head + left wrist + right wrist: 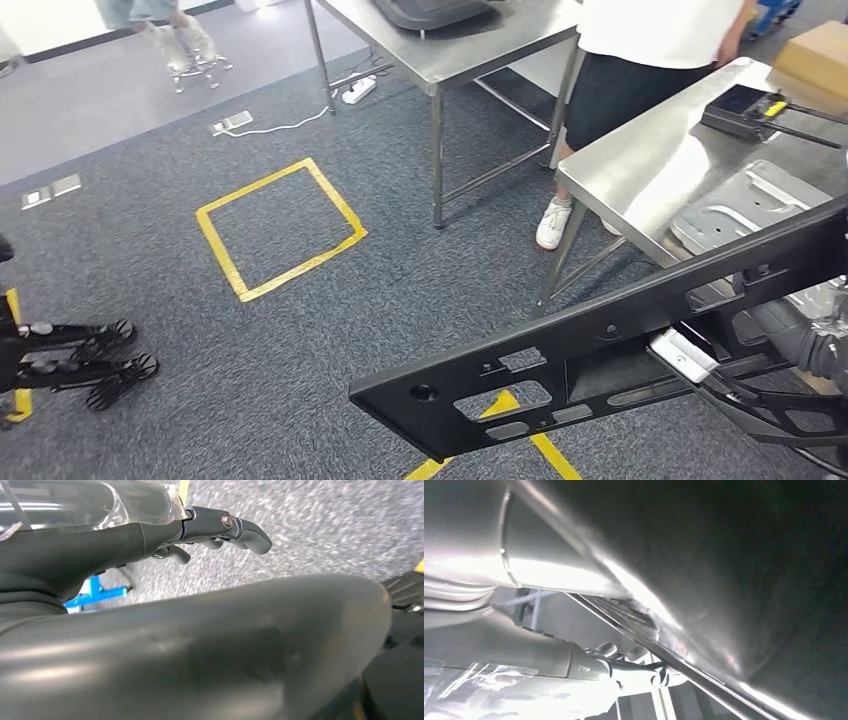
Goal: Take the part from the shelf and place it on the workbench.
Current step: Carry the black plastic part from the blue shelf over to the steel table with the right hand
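Half the black part [600, 340] hides the right hand [624, 665].

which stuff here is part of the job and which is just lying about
Job: long black part; steel workbench; right robot hand by the part.

Lying about: black handheld device; cardboard box; power strip; yellow tape square.

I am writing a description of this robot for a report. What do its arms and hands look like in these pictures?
In the left wrist view, the left hand has smooth dark grey fingers, with a silver screw at one joint. Clear, shiny plastic film wraps the arm behind it. In the right wrist view, the right hand looks pale grey in strong glare, with similar clear film behind it.
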